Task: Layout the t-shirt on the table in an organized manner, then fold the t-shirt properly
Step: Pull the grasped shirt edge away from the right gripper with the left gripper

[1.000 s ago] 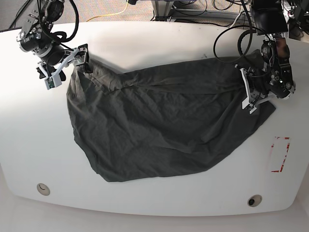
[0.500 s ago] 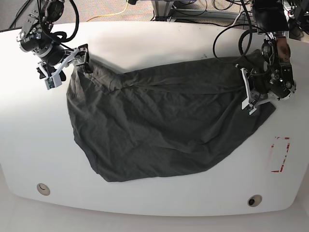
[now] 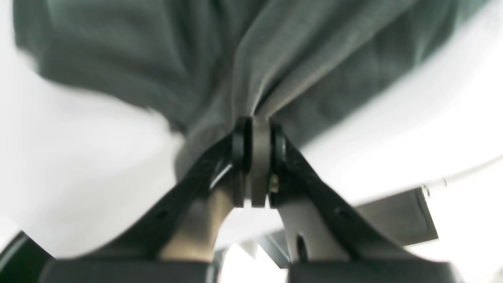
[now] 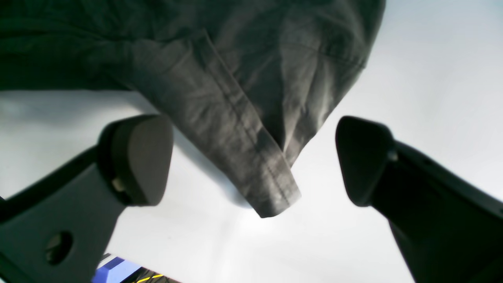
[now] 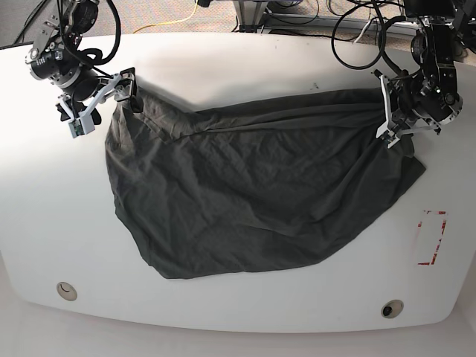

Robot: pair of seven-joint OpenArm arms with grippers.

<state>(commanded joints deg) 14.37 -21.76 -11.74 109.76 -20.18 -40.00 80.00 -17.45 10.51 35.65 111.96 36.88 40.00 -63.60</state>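
T-shirt (image 5: 245, 193): spread wrinkled and lopsided across the worktop (image 5: 223, 59), not yet squared; no fold made. Layout partly done, all folding left. Left tool (image 3: 257, 129): clenched on a bunched shirt edge. Right tool (image 4: 255, 157): released, straddling a loose corner.

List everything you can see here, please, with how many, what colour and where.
t-shirt: one, dark charcoal grey, spread rumpled across the middle of the table.
table: one, white, fills the base view.
grommet holes: two, round, near the table's front edge.
red dashed rectangle: one, on the table beyond the shirt's edge.
cables: several, black, behind the table.
left gripper: one, black, shut on a bunch of shirt cloth.
right gripper: one, black, open around a shirt corner.
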